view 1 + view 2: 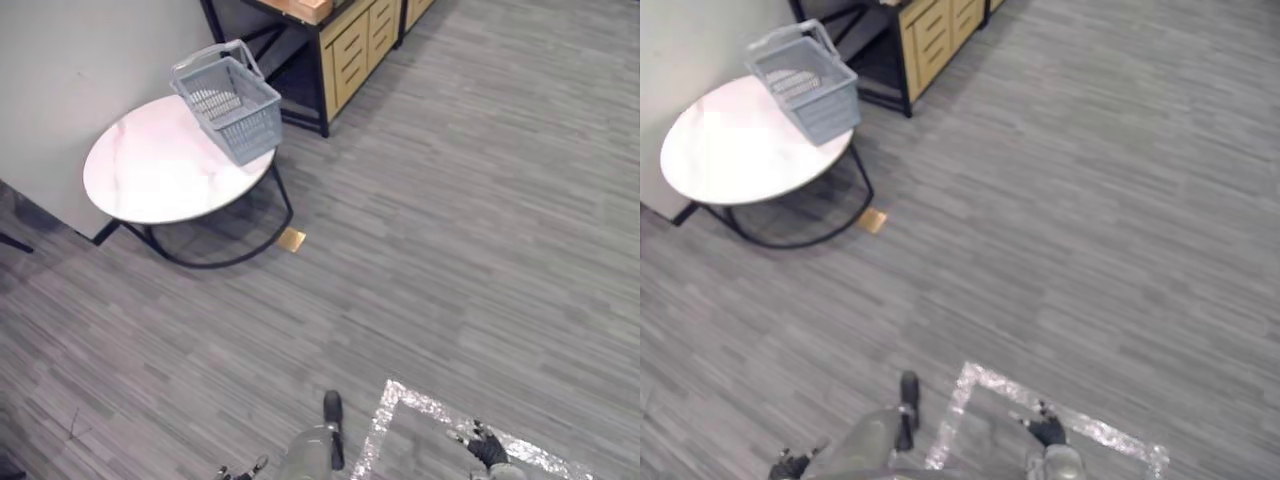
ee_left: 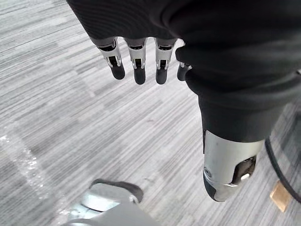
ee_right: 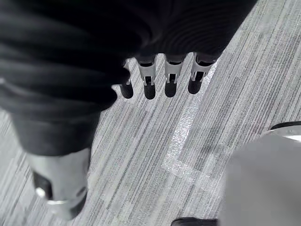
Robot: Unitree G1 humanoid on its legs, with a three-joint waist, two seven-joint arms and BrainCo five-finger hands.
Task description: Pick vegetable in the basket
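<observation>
We see the grey basket (image 1: 232,105) at the rim of the round white table (image 1: 150,180), its contents too small to tell, left hand (image 2: 138,66) and right hand (image 3: 171,77) low over the floor (image 1: 450,250), fingers straight, holding nothing

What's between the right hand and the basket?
In the left eye view: silver tape by the right hand, then bare grey floor up to the round table that carries the basket.
</observation>
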